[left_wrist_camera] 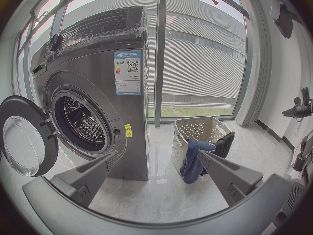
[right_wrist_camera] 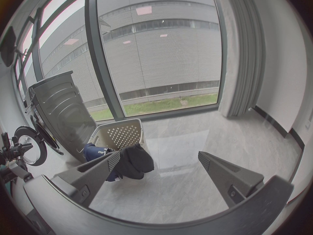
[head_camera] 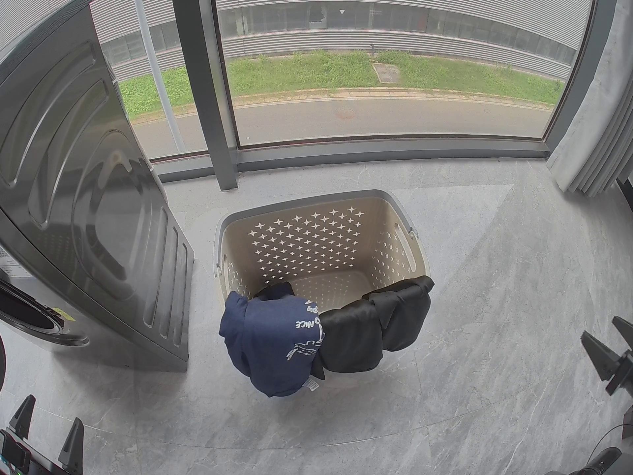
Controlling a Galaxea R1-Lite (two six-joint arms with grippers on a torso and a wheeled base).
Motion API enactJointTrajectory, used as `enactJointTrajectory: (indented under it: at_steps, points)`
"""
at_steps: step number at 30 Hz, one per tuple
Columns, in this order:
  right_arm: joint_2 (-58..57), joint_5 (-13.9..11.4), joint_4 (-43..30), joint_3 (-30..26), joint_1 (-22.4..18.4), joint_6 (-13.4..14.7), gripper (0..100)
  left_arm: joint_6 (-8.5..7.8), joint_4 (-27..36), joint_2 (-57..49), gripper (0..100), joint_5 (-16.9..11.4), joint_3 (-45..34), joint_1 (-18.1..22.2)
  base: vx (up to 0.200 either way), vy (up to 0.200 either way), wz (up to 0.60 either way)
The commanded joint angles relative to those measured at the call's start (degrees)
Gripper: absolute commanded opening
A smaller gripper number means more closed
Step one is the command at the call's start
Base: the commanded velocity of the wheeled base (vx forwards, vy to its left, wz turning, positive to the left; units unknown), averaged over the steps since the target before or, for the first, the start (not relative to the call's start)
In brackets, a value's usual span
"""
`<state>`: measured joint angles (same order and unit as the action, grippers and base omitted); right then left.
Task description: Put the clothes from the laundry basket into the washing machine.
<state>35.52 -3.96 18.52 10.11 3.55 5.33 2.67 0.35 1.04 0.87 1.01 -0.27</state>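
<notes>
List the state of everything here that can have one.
washing machine door, swung open.
laundry basket, upright.
blue garment, draped over the basket's near rim.
black garment, draped over the rim beside it.
left hand, open, empty.
right hand, open, empty.

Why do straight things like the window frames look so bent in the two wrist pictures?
Left wrist view: a very wide lens bows the window frame and darkens the corners. Right wrist view: same bowing, the curtain too. Head view: milder bending; daylight leaves a pale sheen on the floor.
</notes>
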Motion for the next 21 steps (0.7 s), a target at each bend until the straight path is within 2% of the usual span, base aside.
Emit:
enactJointTrajectory:
  at_steps: [1, 9, 11, 16, 21]
  points:
    - [30.22, -0.17, 11.28, 1.32, 8.41, 2.14, 100, -0.03, 0.0, -0.68, 100, 0.01, -0.75, 0.0, 0.0, 0.0, 0.0]
    - [41.64, -0.17, 16.38, 3.78, 11.75, 3.11, 100, -0.03, 0.0, -0.68, 100, 0.01, -0.75, 0.0, 0.0, 0.0, 0.0]
    - [47.53, 0.18, 20.51, 5.1, 13.5, 4.25, 100, 0.05, 0.0, -0.68, 100, 0.01, -0.84, 0.0, 0.0, 0.0, 0.0]
    - [54.04, 3.08, 25.43, 7.21, 15.09, 4.43, 100, 0.05, 0.0, -0.68, 100, 0.01, -0.84, 0.0, 0.0, 0.0, 0.0]
    - [58.34, 3.43, 27.45, 9.14, 16.58, 4.43, 100, 0.05, 0.0, -0.68, 100, 0.01, -0.84, 0.0, 0.0, 0.0, 0.0]
